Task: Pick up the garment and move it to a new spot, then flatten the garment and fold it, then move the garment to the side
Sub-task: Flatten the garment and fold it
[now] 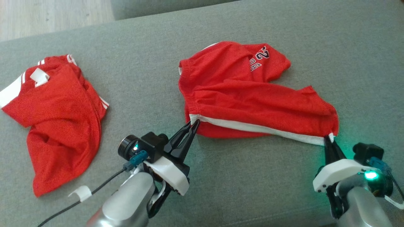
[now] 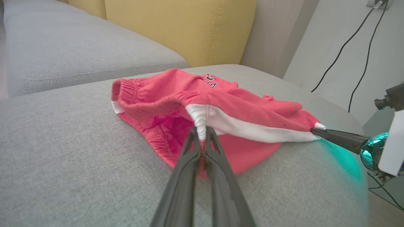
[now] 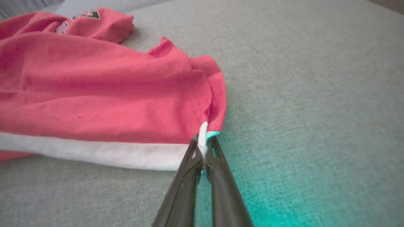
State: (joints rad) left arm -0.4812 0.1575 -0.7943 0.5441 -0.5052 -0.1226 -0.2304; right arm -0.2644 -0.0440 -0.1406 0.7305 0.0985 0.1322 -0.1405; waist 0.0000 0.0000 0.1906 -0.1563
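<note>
**Now: garment (image 1: 246,94) pinched at two ends**

Folds hide part of the printed lettering (image 1: 260,58), so it is unreadable. The left wrist view adds a yellow backrest (image 2: 176,28) behind the garment. The head view adds a second red garment (image 1: 60,116) well to its left. The garment lies crumpled on the grey sofa cushion (image 1: 221,176). The left tool (image 1: 193,123) is clamped on the waistband end of its white stripe (image 1: 252,127), and the right tool (image 1: 328,138) on the hem end.

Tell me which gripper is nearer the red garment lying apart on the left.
Left. The left gripper pinches the shorts at the waistband end, across a strip of sofa from the red garment; the right gripper pinches the shorts' far hem corner, farther off.
</note>
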